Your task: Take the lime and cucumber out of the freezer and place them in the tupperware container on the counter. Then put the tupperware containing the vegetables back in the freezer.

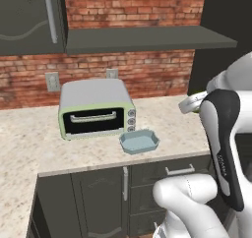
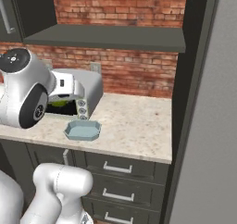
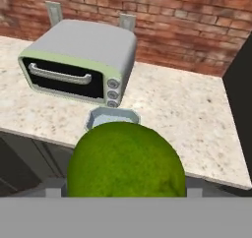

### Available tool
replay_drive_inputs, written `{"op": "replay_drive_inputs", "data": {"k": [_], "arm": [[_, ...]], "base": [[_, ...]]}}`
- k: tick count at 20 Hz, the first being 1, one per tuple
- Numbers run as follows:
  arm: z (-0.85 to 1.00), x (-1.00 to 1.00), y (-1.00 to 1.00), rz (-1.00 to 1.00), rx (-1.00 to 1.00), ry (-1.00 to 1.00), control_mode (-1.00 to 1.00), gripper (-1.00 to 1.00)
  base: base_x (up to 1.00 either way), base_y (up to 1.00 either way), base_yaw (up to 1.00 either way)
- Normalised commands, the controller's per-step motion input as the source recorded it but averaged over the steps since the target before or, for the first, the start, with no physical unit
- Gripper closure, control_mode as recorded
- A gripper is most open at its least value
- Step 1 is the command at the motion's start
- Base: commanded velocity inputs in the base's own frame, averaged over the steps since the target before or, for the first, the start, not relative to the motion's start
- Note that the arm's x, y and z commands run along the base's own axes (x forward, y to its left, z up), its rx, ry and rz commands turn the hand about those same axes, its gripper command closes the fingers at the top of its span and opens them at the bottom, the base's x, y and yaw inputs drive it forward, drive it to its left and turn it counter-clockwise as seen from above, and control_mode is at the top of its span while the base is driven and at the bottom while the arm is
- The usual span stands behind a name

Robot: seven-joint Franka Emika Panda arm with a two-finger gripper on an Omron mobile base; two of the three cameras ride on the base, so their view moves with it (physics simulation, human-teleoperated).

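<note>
Lime (image 3: 126, 159) clamped in pincer (image 1: 197, 104), jaws wide around its round body; big and green at bottom of hand view, sliver of green also visible at wrist in right base view. Held up in air, above and short of tupperware container (image 1: 140, 141).

Container sits on tabletop (image 1: 29, 133) just in front of toaster oven (image 1: 96, 109), off its knob-side corner, close to tabletop front edge. Inside appears bare. Freezer wall (image 2: 210, 126) bounds tabletop on far side from toaster oven. Cucumber location: cannot tell.

Handling judgement:
- Lime: light, firm, slick rind, rolls freely. Grip across widest part, as now; 2 narrow pads on a sphere, so off-centre hold likely to squirt out.
- Release low inside container, otherwise bounce over shallow rim probable.
- Container: light, stiff, thin flared rim. Best hold likely 1 long side wall, pinched over rim; tips easily once loaded.

Task progress, judged: 1st of 2 items mid-transfer.
</note>
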Motion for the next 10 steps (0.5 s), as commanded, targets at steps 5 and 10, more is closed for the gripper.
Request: {"op": "replay_drive_inputs", "data": {"k": [5,10], "arm": [[-0.86,0.81,0.18,0.19,-0.03,0.36,-1.0,1.0],[-1.0,0.81,0.09,0.14,-0.06,0.22,-1.0,1.0]], "base": [[0.0,0.0,0.0],[0.0,0.0,0.0]]}}
